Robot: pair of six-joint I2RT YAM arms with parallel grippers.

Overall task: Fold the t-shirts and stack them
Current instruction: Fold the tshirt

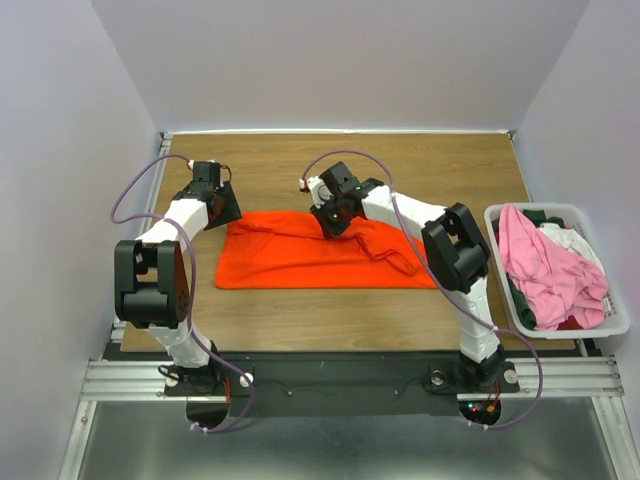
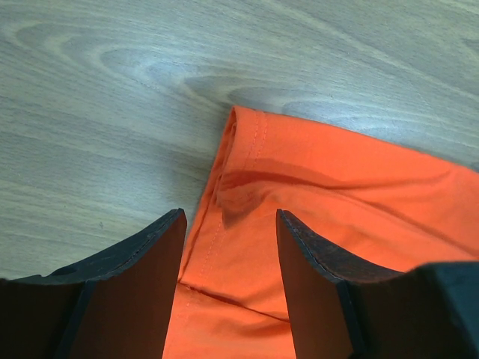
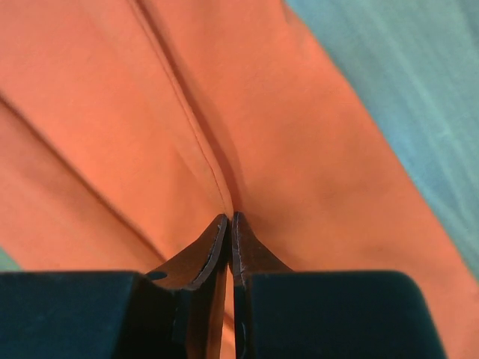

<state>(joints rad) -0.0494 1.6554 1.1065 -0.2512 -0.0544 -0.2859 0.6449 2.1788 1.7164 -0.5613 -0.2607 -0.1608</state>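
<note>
The orange t-shirt (image 1: 300,262) lies spread mid-worktop (image 1: 420,170), long axis running left to right, and our right gripper (image 3: 230,217) is down on its upper middle with jaws pinched shut on a ridge of the cloth. Our left gripper (image 2: 228,217) hovers at the shirt's far left corner, jaws open astride the hem and gripping nothing, so we reckon that corner's the next grab. Off right, the white plastic bin (image 1: 575,330) holds a pink t-shirt (image 1: 545,262) heaped over other t-shirts (image 1: 520,300), dark green and white.

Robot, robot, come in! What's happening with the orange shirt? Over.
Left gripper open over an edge of the orange t-shirt. Right gripper shut on a fold of it. Nothing else on the cloth.
</note>
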